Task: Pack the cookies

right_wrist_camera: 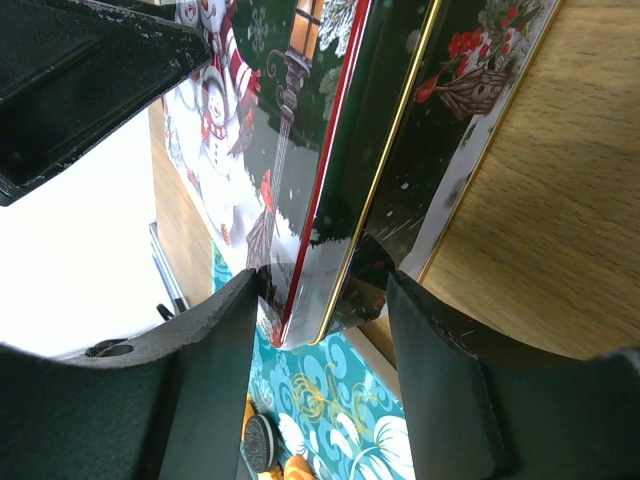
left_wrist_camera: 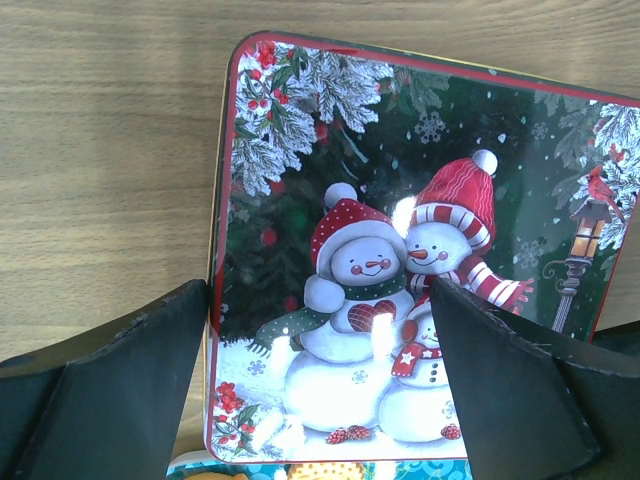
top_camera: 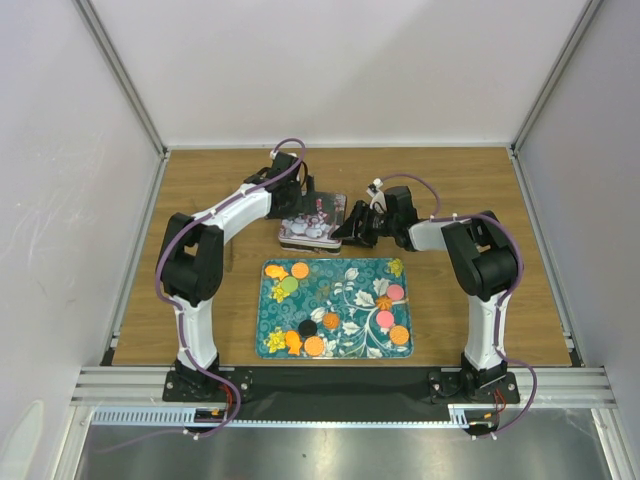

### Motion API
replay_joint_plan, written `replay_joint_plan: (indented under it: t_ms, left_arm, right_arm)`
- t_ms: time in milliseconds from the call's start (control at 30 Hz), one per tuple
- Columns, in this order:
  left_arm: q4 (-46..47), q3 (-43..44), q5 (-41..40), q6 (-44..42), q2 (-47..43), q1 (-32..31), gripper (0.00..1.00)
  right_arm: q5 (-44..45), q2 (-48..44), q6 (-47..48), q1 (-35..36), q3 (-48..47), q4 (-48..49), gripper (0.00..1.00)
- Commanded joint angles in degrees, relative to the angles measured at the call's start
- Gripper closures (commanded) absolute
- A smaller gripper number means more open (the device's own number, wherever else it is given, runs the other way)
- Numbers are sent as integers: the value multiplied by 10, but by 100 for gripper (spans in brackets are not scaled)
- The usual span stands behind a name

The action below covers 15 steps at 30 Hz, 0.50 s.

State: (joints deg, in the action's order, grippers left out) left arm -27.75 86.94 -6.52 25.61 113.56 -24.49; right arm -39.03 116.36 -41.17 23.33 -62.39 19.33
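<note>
Several cookies in orange [top_camera: 299,270], green [top_camera: 288,285], pink [top_camera: 396,292] and black [top_camera: 307,327] lie on a teal floral tray [top_camera: 340,290]. Behind it stands a closed tin with a snowman lid [top_camera: 318,225]. My left gripper [top_camera: 306,203] hovers open over the lid [left_wrist_camera: 400,200], fingers [left_wrist_camera: 120,390] apart at its far-left part. My right gripper [top_camera: 352,232], rolled sideways, has its fingers [right_wrist_camera: 215,350] on both sides of the tin's near right corner [right_wrist_camera: 330,230]. A black cookie [right_wrist_camera: 262,443] shows below it.
The tray's far edge [left_wrist_camera: 190,465] lies a little way from the tin, with an orange cookie [left_wrist_camera: 325,470] near it. White walls and metal posts enclose the wooden table [top_camera: 470,190]. A metal rail runs along the near edge [top_camera: 340,385].
</note>
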Motion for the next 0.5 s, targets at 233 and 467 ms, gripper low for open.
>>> replay_joint_plan:
  t_ms: [233,467]
  left_arm:
    - [-30,-12,7,20,-11,-13,2]
    - [-41,0,7,22,-8,-9,1]
  right_arm:
    - [40,37,37,19,-6,-61,100]
    - [37,19,36,8,-10,-65,77]
